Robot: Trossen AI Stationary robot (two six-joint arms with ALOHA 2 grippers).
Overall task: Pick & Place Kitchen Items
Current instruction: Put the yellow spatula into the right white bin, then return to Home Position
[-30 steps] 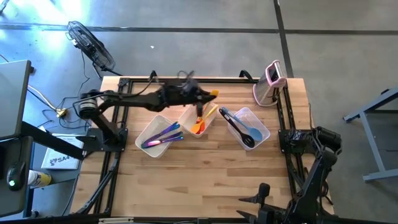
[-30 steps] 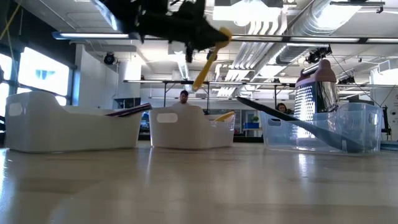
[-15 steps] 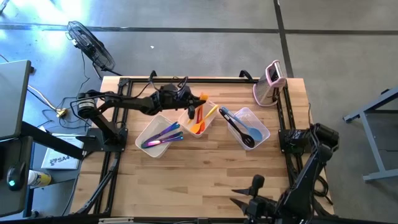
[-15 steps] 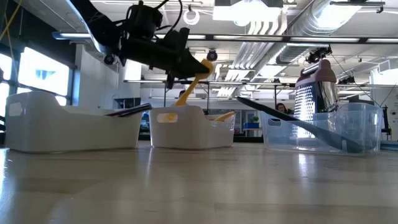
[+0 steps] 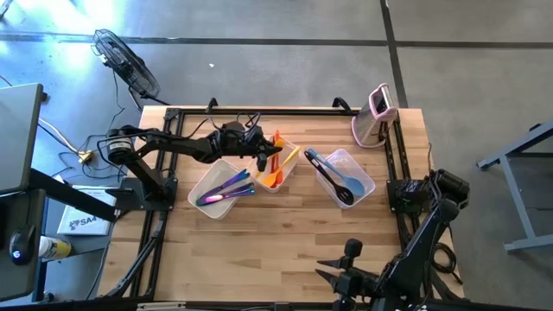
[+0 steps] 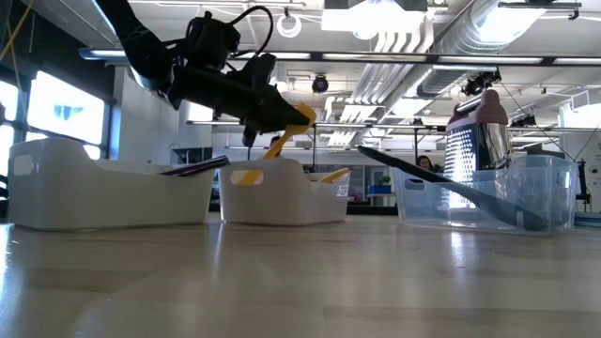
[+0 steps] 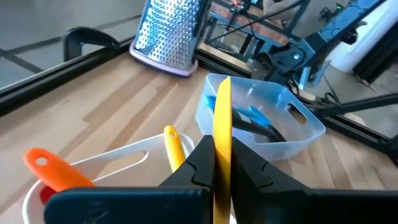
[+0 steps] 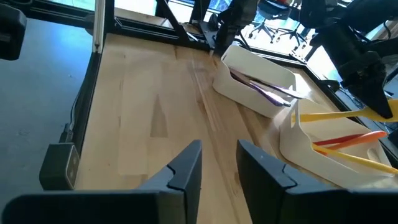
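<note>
My left gripper [image 5: 262, 154] is over the white middle tub [image 5: 289, 173], shut on a yellow long-handled utensil [image 6: 286, 133]. That tub also holds an orange utensil [image 7: 59, 171] and another yellow one [image 7: 173, 146]. The white left tub [image 5: 200, 183] holds purple utensils [image 5: 226, 187]. The clear right tub [image 5: 365, 177] holds a black utensil [image 5: 327, 175] and a light blue one [image 5: 352, 184]. My right gripper [image 8: 217, 165] is open and empty, high over the table near its near edge. My left gripper pinches the yellow utensil's handle [image 7: 221, 134] between its two fingers, which lie across the handle. The fingers come slanting down from the table's left. The utensil hangs tilted below them, and its lower end [image 6: 248, 176] is down inside the middle tub.
An upright pink-and-white grater [image 5: 378, 115] stands at the far right corner. A black metal frame [image 5: 393, 155] runs along the table's edges. Bare wood [image 5: 276, 242] lies between the tubs and the near edge.
My left gripper has gone toward the table's left and near edges and down, carrying the yellow utensil, which has tipped and whose lower end has sunk into the middle tub. My right arm has shifted a little toward the table's left along the near edge.
</note>
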